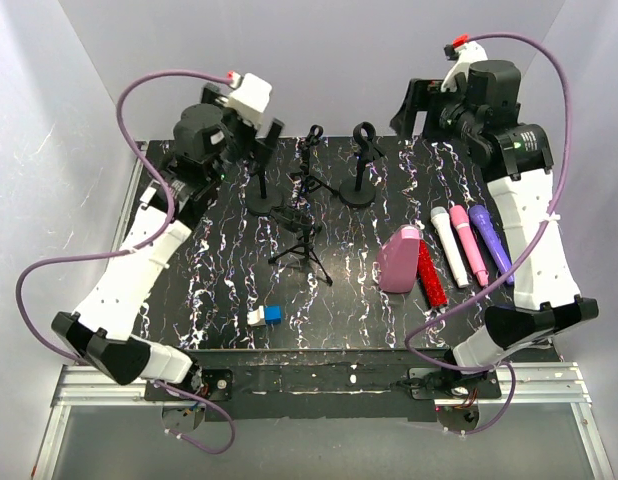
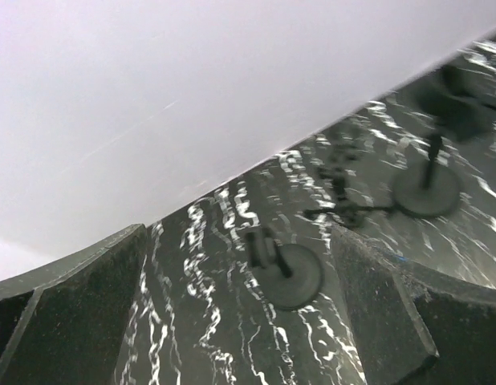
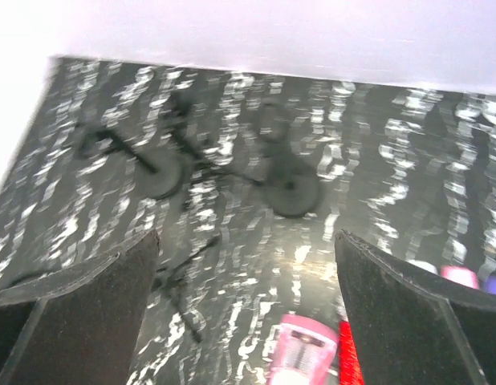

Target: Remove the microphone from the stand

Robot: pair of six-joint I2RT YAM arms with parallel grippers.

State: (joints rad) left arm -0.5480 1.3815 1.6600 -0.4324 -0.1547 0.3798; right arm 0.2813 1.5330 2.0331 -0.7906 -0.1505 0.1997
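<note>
The left hand (image 2: 238,241) hangs above the tabletop's (image 1: 219,290) far-left corner, fingers spread wide and nothing between them; it touches nothing. Below it stands a round-base stand (image 2: 290,275). The right hand (image 3: 246,241) hovers over the far-right corner, likewise released and empty. Four microphones lie side by side toward the right edge, off any stand: a white microphone (image 1: 450,245), a pink microphone (image 1: 470,241), a purple microphone (image 1: 489,240) and a red glitter microphone (image 1: 431,273). A tripod stand (image 1: 304,243) near the tabletop's middle carries a dark crosswise piece; whether that is a microphone cannot be told.
</note>
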